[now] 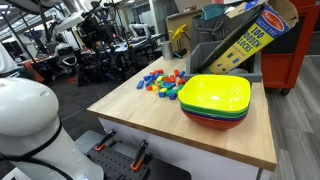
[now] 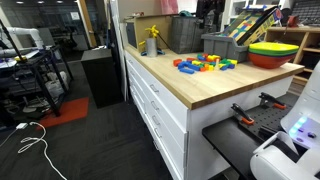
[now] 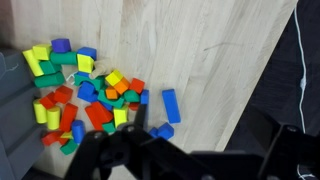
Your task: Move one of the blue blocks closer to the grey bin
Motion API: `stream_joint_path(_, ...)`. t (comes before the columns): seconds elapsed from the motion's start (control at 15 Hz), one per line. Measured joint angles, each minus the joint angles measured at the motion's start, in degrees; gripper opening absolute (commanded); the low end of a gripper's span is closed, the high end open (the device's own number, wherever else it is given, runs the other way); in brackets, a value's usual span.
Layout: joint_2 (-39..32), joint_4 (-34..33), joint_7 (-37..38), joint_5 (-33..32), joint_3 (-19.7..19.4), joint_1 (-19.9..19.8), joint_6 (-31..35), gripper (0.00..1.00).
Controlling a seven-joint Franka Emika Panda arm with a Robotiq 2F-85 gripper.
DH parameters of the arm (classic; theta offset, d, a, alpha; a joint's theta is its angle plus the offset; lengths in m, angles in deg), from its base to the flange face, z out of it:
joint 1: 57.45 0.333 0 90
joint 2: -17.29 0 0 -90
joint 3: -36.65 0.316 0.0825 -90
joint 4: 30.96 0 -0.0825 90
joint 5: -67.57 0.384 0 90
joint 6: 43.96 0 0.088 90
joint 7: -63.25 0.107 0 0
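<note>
A pile of small coloured blocks (image 3: 85, 95) lies on the wooden table; it also shows in both exterior views (image 1: 165, 82) (image 2: 205, 63). A long blue block (image 3: 171, 105) lies apart at the pile's right edge, with a small blue block (image 3: 163, 130) below it. The grey bin (image 1: 222, 57) (image 2: 222, 47) stands beside the pile and holds a tilted yellow blocks box (image 1: 262, 28). A dark grey surface at the wrist view's left edge (image 3: 10, 110) looks like the bin. My gripper (image 3: 185, 152) is a dark shape high above the blocks; it looks open and holds nothing.
Stacked yellow, green and red square bowls (image 1: 215, 100) (image 2: 272, 50) stand near the table's front corner. The table edge (image 3: 255, 90) runs close to the right of the blue blocks, with dark floor beyond. A yellow object (image 2: 152, 42) stands at the back.
</note>
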State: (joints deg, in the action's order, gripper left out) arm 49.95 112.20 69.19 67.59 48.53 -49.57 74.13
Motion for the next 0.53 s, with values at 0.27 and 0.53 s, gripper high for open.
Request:
stream_joint_path(0.27,-3.02,-1.48,-0.06,-1.75,-1.88,-1.06,0.12,1.00)
stream_joint_path(0.53,-8.17,-4.81,-0.06,-1.90,-3.03,-1.95,1.09,1.00)
